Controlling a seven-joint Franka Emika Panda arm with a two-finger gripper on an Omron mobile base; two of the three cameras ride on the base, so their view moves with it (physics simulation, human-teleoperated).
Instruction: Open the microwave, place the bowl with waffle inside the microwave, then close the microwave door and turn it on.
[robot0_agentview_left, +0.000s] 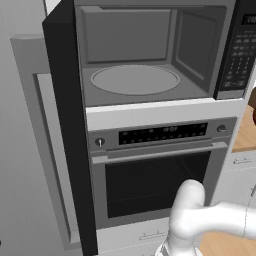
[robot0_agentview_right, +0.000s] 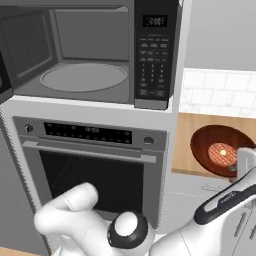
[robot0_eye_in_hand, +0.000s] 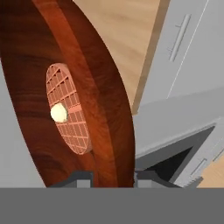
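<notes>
Reddish-brown wood bowl (robot0_agentview_right: 222, 150) is held up in front of and above the wooden surface (robot0_agentview_right: 185, 145) right of the microwave (robot0_agentview_right: 90, 50), w/ the waffle (robot0_eye_in_hand: 68, 109) flat inside, pale dab on top. Gripper (robot0_eye_in_hand: 113, 177) at the bowl's rim, jaws clamped on it. Microwave door (robot0_agentview_left: 62, 125) hangs wide open; turntable (robot0_agentview_left: 135, 80) bare.
</notes>
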